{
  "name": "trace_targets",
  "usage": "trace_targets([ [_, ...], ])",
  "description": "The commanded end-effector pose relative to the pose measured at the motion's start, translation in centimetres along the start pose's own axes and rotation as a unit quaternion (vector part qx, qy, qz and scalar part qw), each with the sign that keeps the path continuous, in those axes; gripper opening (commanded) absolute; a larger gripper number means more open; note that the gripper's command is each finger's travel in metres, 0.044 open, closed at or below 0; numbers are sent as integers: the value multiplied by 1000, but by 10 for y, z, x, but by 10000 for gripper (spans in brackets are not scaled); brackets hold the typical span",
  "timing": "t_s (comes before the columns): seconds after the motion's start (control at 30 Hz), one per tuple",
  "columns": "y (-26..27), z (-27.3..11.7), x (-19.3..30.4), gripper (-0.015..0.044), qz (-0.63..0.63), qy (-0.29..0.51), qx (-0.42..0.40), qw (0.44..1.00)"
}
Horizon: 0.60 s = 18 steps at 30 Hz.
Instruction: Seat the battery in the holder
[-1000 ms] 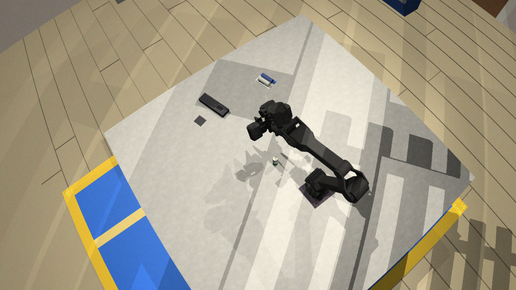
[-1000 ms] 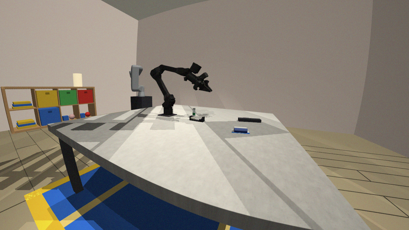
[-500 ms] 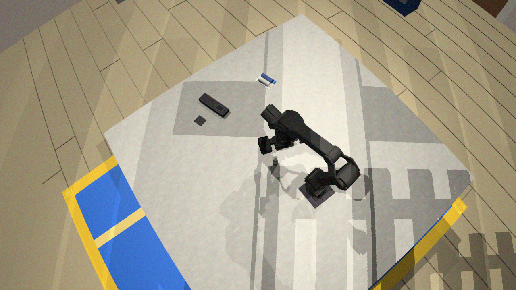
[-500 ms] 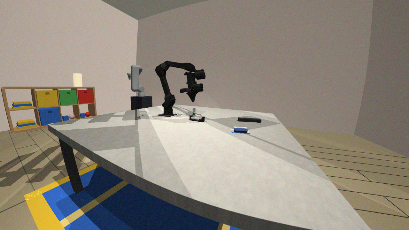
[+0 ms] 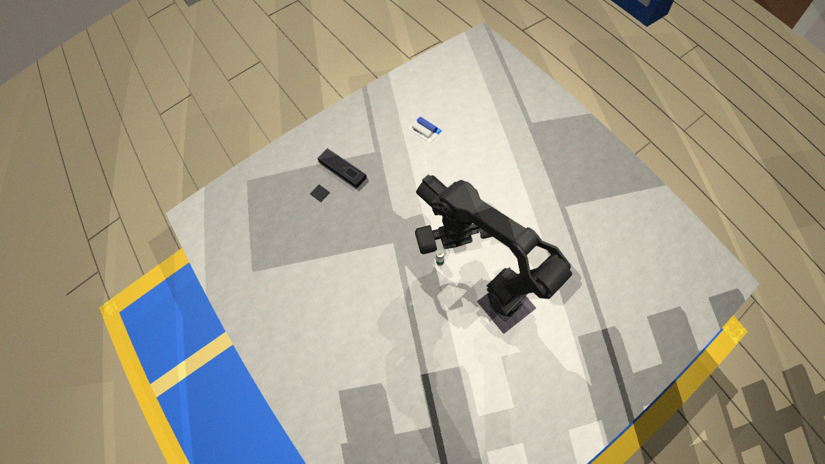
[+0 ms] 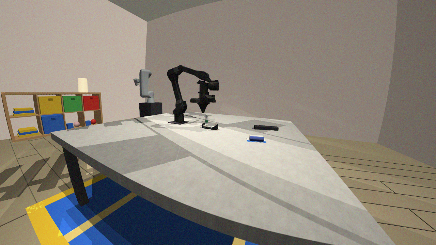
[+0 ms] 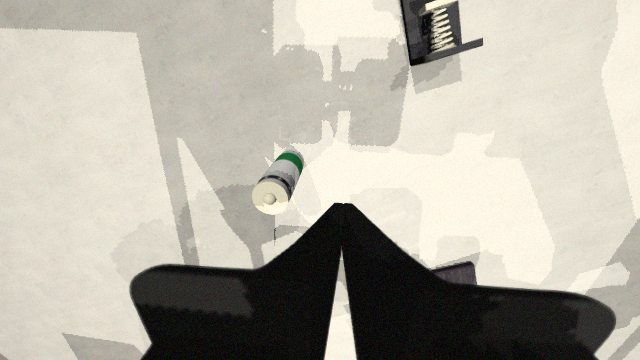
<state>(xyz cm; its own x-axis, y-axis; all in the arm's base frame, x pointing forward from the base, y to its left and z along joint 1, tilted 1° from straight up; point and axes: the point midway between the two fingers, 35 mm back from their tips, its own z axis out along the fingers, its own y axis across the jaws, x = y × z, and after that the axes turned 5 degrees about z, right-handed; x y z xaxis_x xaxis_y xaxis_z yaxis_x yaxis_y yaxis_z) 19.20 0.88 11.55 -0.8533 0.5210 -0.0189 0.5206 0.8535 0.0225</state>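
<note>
Battery: upright on tabletop, outside holder
Pincer: tips together, nothing held, above tabletop

The battery is whitish with 1 green band.

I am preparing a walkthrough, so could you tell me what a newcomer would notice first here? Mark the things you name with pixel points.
Probably the black arm [image 5: 495,222] [image 6: 190,71], bent over the pale table [image 5: 323,323] [image 6: 244,170], its shut gripper [image 6: 203,111] [image 7: 342,211] pointing down. Beside the fingertips in the wrist view, the green-banded battery [image 5: 439,258] [image 6: 206,119] [image 7: 280,177] stands upright, outside the holder [image 6: 210,127] [image 7: 420,40].
</note>
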Motion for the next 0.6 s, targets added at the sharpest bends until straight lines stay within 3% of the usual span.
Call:
trace_targets([
  [0.0, -1, 24, 2, 0, 3, 4, 0, 1000],
  [0.13, -2, 41, 4, 0, 3, 4, 0, 1000],
  [0.57, 14, 40, 4, 0, 3, 4, -1, 1000],
])
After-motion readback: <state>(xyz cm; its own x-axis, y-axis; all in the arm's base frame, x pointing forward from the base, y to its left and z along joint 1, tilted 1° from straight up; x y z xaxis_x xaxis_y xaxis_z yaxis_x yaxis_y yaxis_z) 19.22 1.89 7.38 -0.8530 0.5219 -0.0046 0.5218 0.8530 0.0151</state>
